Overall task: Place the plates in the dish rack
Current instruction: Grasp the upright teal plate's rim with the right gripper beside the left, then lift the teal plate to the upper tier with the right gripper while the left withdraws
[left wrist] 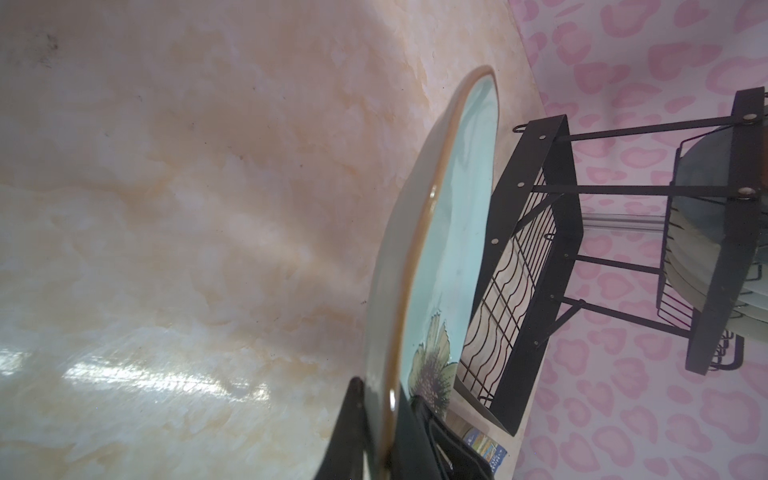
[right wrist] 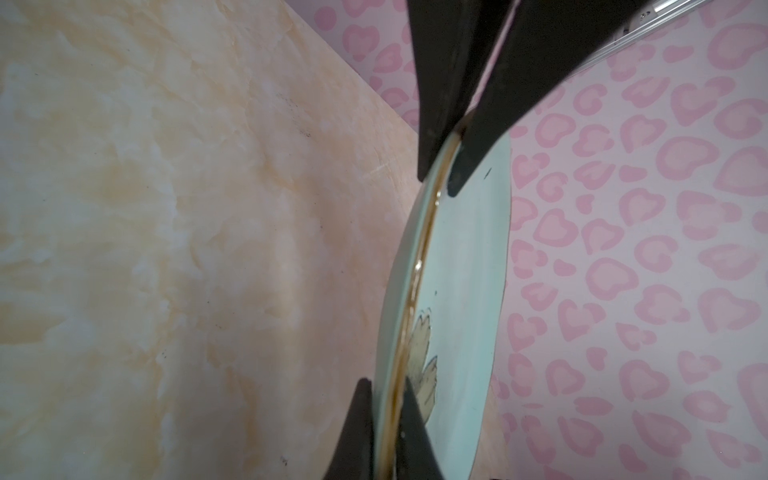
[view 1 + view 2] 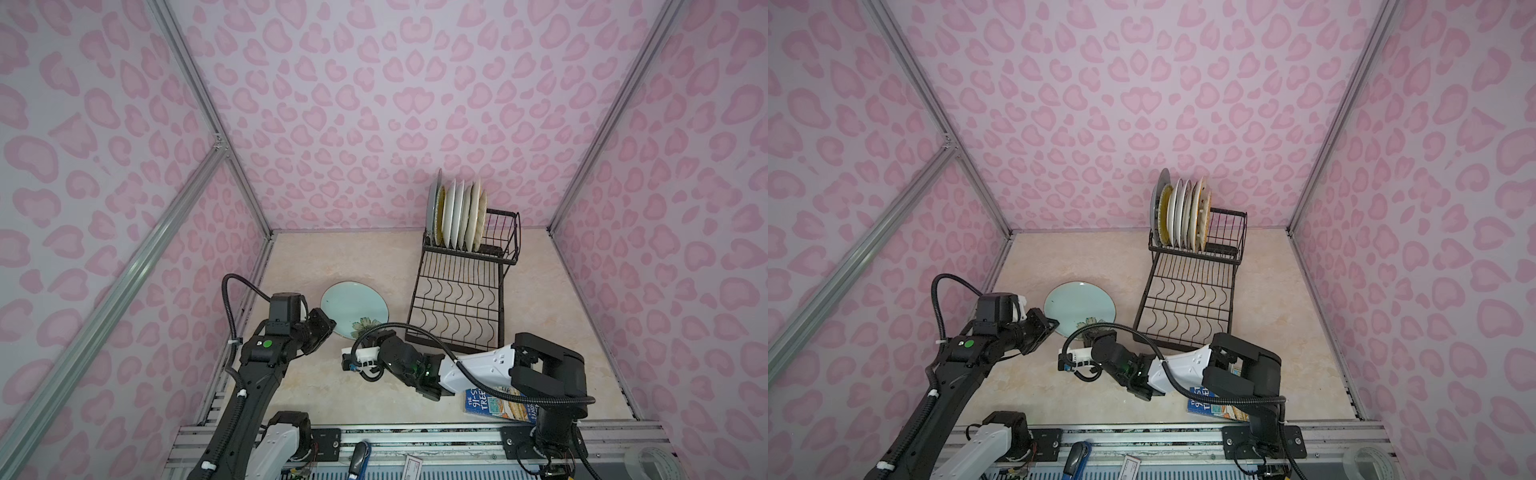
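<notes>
On plate (image 2: 465, 270) rim, close-up: right tool (image 2: 384, 386)

2 top views look steeply down (nearly alike); 2 wrist views closely share the plate (image 1: 457, 216).

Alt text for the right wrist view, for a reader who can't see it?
A pale green flowered plate, seen nearly edge-on, is clamped at its rim by the right gripper, with the left gripper further along the same edge. Behind: marble-look table and pink patterned wall.
</notes>
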